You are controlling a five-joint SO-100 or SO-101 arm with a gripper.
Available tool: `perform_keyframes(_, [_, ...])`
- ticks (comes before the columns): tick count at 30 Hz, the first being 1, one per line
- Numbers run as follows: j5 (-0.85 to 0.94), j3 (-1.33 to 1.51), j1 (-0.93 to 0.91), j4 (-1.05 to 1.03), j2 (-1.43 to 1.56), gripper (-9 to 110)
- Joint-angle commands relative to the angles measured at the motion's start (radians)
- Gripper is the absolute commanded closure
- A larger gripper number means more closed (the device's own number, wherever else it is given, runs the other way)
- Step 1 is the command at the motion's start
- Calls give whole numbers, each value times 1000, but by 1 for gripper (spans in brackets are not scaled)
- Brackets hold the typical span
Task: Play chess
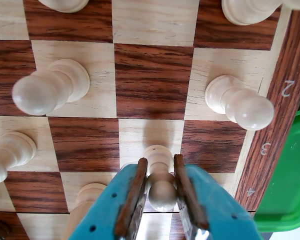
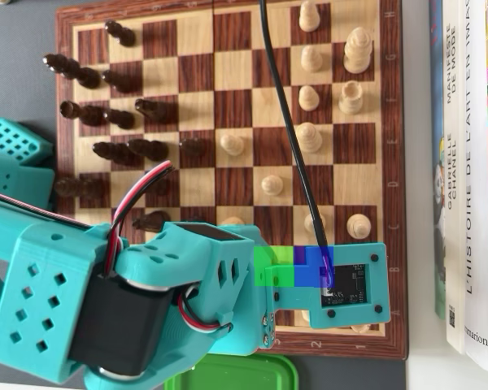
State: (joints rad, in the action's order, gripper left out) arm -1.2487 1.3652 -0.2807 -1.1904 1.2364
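In the wrist view my teal gripper (image 1: 160, 160) enters from the bottom edge, its two brown-padded jaws pressed against the head and neck of a white pawn (image 1: 162, 192). The pawn's base is at a light square in the row marked 3 of the wooden chessboard (image 1: 150, 80); I cannot tell whether it is lifted. In the overhead view the arm (image 2: 187, 292) covers the board's lower part (image 2: 228, 81), and the gripper and held pawn are hidden under it.
Other white pawns stand nearby (image 1: 50, 87) (image 1: 240, 102) (image 1: 87, 197). Overhead, black pieces (image 2: 106, 114) crowd the left and white pieces (image 2: 309, 97) the right. A green container (image 1: 287, 180) lies past the board's edge. Books (image 2: 464, 162) lie at the right.
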Motion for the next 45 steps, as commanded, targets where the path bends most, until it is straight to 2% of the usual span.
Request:
perform_keyframes(1, [6,-14,5,11,5,97])
perform_keyframes(45, [6,-15,18,12,-34,96])
